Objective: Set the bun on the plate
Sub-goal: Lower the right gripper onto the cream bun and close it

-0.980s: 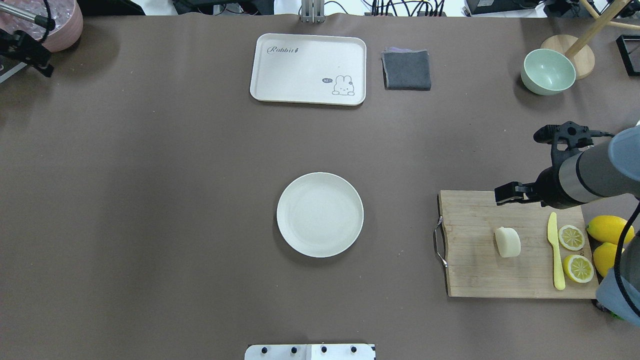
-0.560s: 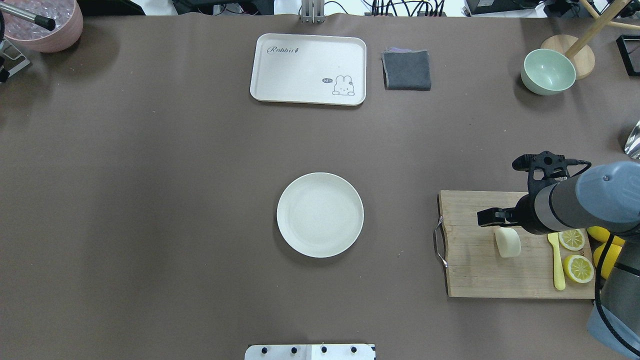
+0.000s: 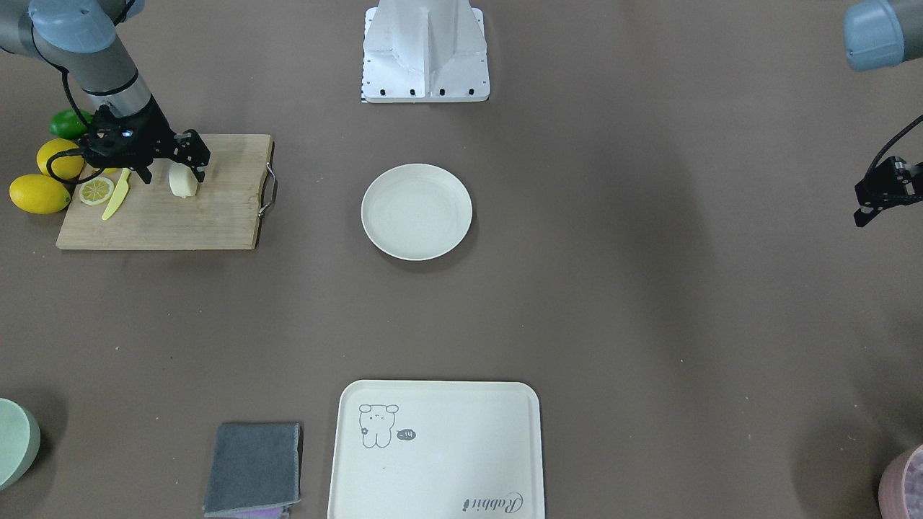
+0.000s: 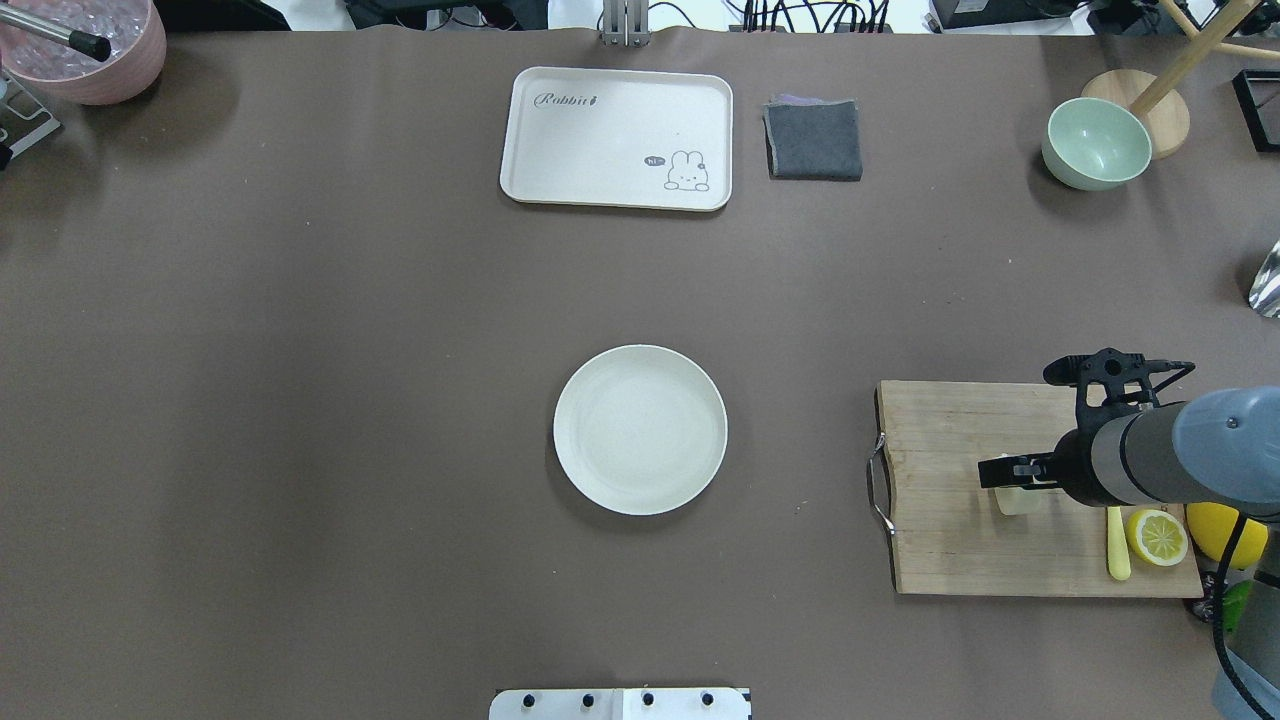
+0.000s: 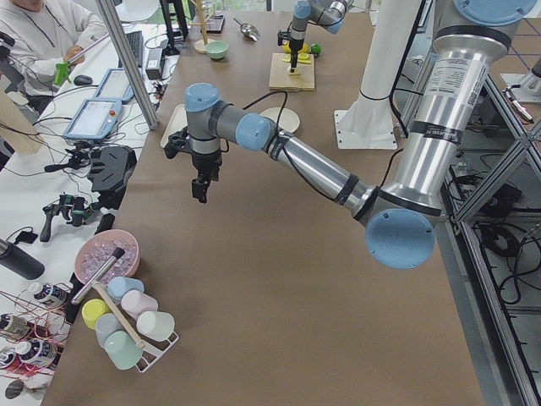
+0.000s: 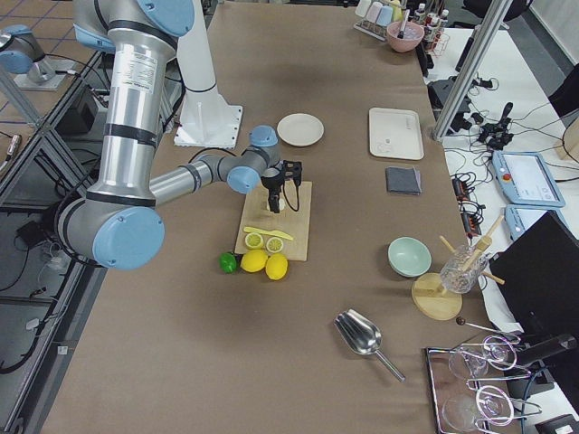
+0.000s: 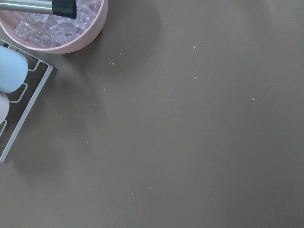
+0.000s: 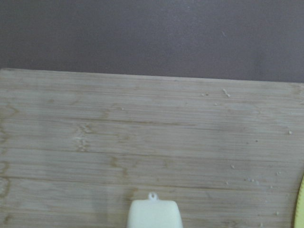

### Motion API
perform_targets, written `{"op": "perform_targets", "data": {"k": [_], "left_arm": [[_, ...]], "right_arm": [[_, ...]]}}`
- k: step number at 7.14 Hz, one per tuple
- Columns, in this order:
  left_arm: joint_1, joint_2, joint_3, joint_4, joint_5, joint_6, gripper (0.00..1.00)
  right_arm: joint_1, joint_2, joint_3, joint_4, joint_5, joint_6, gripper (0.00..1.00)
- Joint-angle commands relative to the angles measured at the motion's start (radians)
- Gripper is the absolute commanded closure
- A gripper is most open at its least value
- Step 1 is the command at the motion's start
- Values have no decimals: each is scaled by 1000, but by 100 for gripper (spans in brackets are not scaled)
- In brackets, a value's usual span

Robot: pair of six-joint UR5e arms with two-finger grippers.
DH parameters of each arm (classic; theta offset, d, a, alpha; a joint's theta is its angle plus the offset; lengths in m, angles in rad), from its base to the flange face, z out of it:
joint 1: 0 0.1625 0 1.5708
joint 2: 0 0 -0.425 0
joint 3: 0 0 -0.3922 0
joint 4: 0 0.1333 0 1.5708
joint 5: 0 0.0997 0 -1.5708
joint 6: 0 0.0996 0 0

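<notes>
Hovering right claw [image 3: 173, 174]: open, just over the bun [image 3: 183, 184] on the board [image 4: 940, 540], right end of the table [image 4: 300, 400].
Left claw [image 3: 875, 203]: far left, open.
Plate [image 4: 640, 430]: mid-table, well apart.

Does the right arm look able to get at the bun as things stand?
Probably yes. The right tool hangs just above the bun on the cutting board, with nothing between them; the yellow knife and lemon slice lie off to one side.
</notes>
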Motion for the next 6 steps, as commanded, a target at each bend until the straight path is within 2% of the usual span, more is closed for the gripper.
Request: {"op": "perform_targets", "data": {"k": [1, 2, 4, 5, 6], "left_arm": [[0, 16, -4, -2, -2, 1, 2], [0, 16, -3, -2, -2, 1, 2], [0, 16, -3, -2, -2, 1, 2], [0, 16, -3, -2, -2, 1, 2], [0, 16, -1, -3, -2, 1, 2]], "right_arm": [[-22, 4, -10, 3, -19, 9, 28], [-29, 4, -10, 3, -24, 9, 37], [-40, 5, -3, 3, -25, 9, 82], [-42, 8, 6, 3, -24, 9, 90], [-42, 11, 17, 0, -22, 9, 91]]}}
